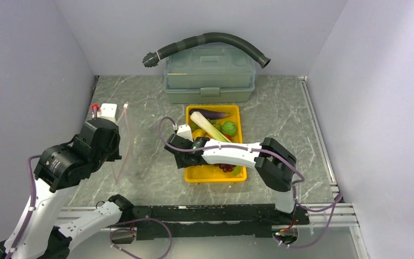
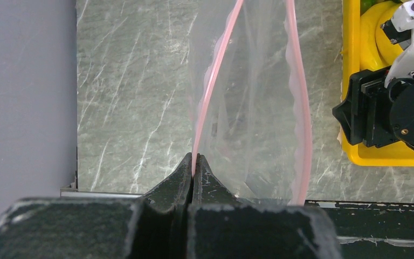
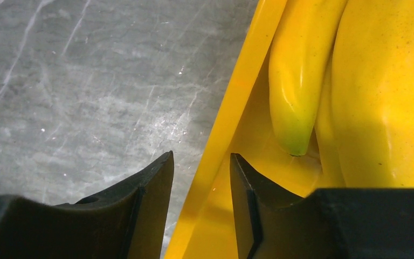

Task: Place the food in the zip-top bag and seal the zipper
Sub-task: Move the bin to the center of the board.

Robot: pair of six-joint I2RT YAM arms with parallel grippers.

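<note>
The clear zip-top bag hangs at the left with its mouth open. My left gripper is shut on the zipper, the near pink strip of the mouth, and holds the bag up. The food lies in the yellow tray: leek, eggplant, a green piece, dark grapes and bananas. My right gripper is open and empty. Its jaws straddle the tray's left wall, one finger outside and one inside next to the bananas.
A grey-green lidded box stands at the back with a black corrugated hose lying on it. A small white part with a red tip sits on my left arm's wrist. Grey walls enclose the marble table.
</note>
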